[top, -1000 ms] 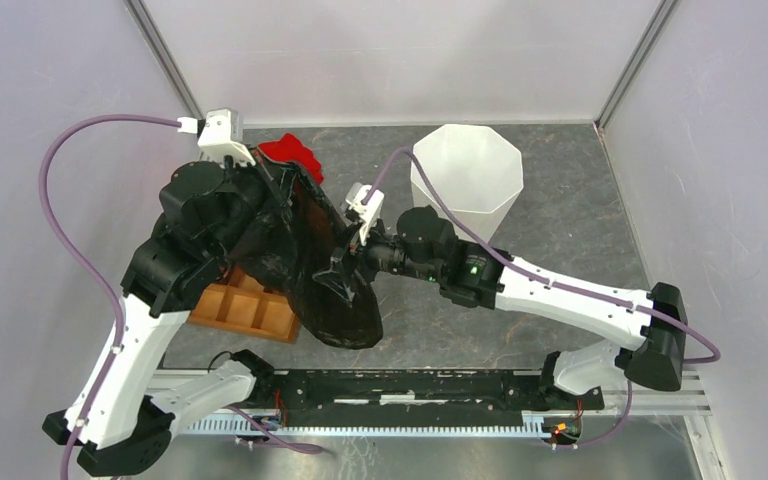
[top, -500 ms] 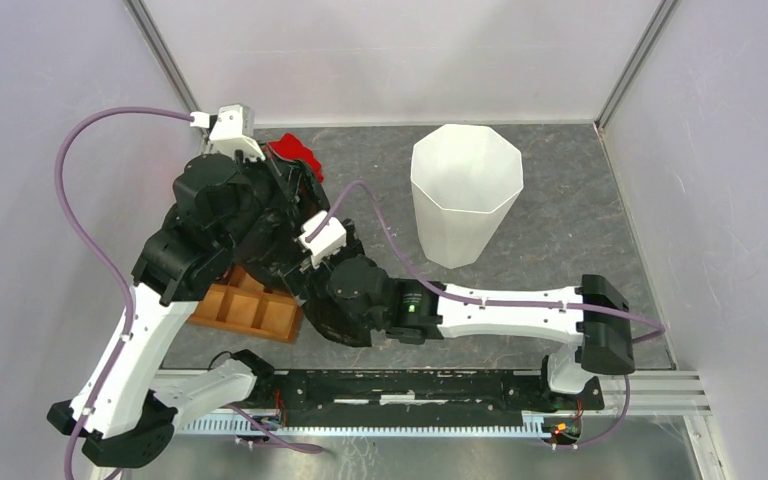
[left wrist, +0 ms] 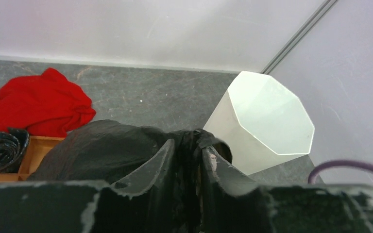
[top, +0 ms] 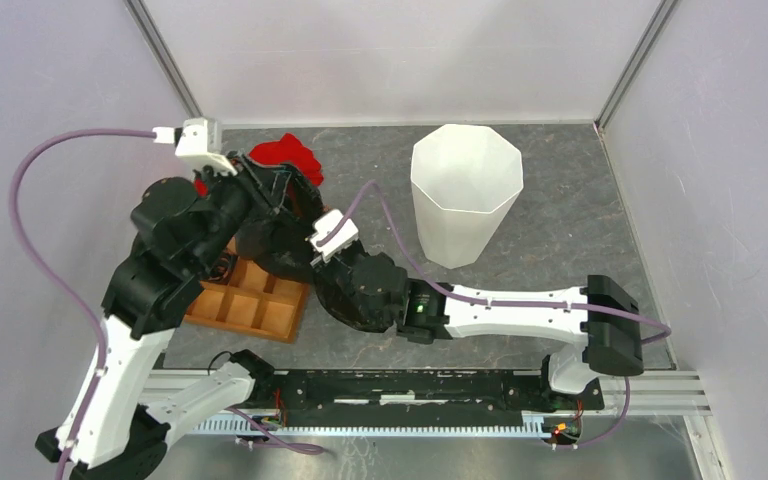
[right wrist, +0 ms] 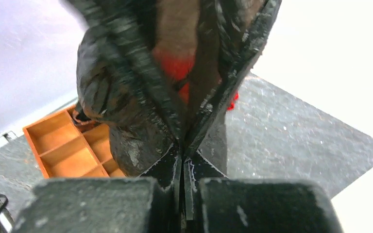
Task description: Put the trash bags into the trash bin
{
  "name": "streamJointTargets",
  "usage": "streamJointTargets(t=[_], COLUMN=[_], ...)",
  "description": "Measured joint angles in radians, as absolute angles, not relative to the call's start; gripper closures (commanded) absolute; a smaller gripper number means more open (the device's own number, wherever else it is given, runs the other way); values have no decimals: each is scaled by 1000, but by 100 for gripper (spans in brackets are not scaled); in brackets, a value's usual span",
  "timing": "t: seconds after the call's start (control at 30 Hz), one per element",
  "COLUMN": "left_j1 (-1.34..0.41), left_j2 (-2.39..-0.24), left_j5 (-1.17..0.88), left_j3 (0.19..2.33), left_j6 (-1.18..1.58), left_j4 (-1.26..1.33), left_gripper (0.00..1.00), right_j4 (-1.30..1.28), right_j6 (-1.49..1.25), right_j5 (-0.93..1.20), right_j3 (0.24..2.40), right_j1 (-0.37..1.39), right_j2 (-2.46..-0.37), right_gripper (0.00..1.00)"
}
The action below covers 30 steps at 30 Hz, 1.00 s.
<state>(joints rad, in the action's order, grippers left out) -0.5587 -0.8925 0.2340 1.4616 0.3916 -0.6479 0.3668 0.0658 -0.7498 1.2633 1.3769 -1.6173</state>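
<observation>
From above, trash bag [top: 282,258] mostly under 2 wrists; right gripper [right wrist: 183,143] jaws unseen there. Left arm [top: 165,265] covers pt of orange tray [top: 260,302] & red cloth [top: 285,158]. Right wrist view: bag blurred, top cut off. Left gripper [left wrist: 189,145]: grip on film unclear.

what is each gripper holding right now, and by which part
The right gripper pinches a fold of the trash bag; bag film also lies inside the left gripper, grip uncertain.

Overhead plus 2 wrist close-ups share trash bag [left wrist: 102,145].
</observation>
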Motion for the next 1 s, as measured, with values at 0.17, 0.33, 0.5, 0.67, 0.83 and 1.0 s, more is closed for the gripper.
streamJointTargets(t=[0.17, 0.33, 0.5, 0.67, 0.83, 1.0], left_j1=[-559, -559, -559, -559, -559, -559], left_j2=[-805, -694, -617, -617, -675, -815], left_j5=[233, 227, 229, 254, 285, 265], left_j3=[1462, 1459, 1460, 1447, 1445, 1459], left_j6=[337, 312, 305, 305, 307, 314], left_j4=[-640, -602, -561, -551, -551, -537], left_gripper=[5, 0, 0, 0, 0, 0], right_j4=[360, 240, 62, -73, -123, -126], right_j6=[72, 73, 99, 178, 245, 340], right_j5=[-604, -466, -395, -423, -492, -593], right_j3=[1277, 1446, 1698, 1847, 1853, 1774], right_j1=[1300, 1192, 1127, 1092, 1069, 1055], right_j2=[-1543, -1513, -1495, -1404, -1272, -1168], right_gripper=[99, 99, 99, 99, 100, 100])
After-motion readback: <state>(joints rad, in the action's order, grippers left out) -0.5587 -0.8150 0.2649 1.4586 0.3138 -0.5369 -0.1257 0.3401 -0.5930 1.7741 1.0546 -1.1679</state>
